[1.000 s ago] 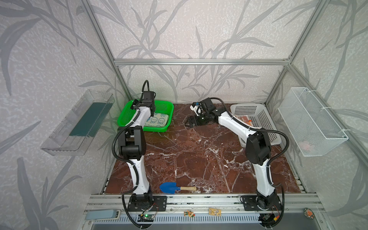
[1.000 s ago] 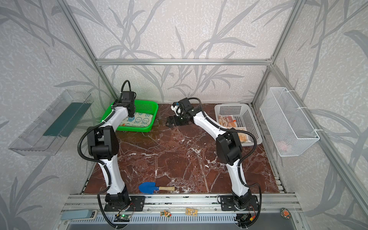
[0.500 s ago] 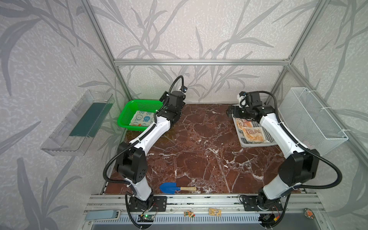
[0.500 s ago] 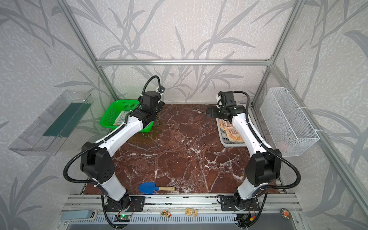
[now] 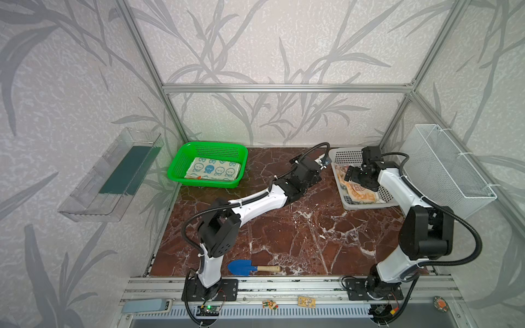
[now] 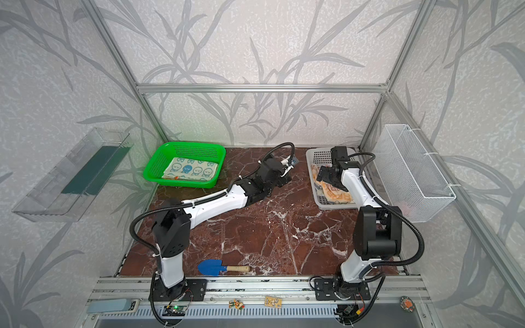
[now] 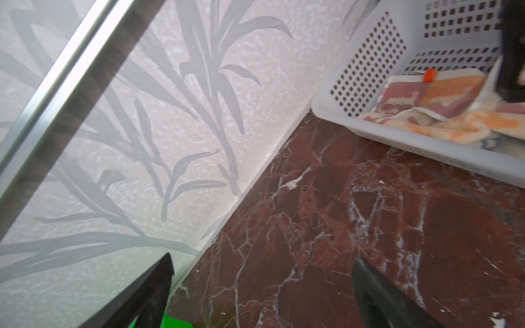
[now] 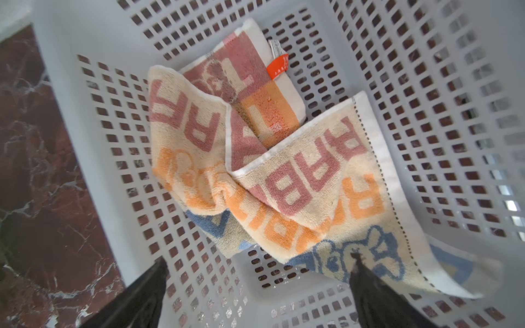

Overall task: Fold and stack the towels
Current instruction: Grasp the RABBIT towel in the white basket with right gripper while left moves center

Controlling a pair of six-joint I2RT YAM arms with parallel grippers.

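striped towel [image 8: 284,181] with orange tag [image 8: 277,66] (wrist views only)

Pale grey wallpaper [image 5: 255,42] printed with darker leaf sprays covers every wall, with an aluminium frame [image 5: 284,88] along the corners. The floor is a dark red marble slab [image 5: 284,233] (white-veined, glossy under soft even light). A clear plastic shelf [image 5: 93,196] and a white wire basket [image 5: 443,164] hang on opposite side walls.
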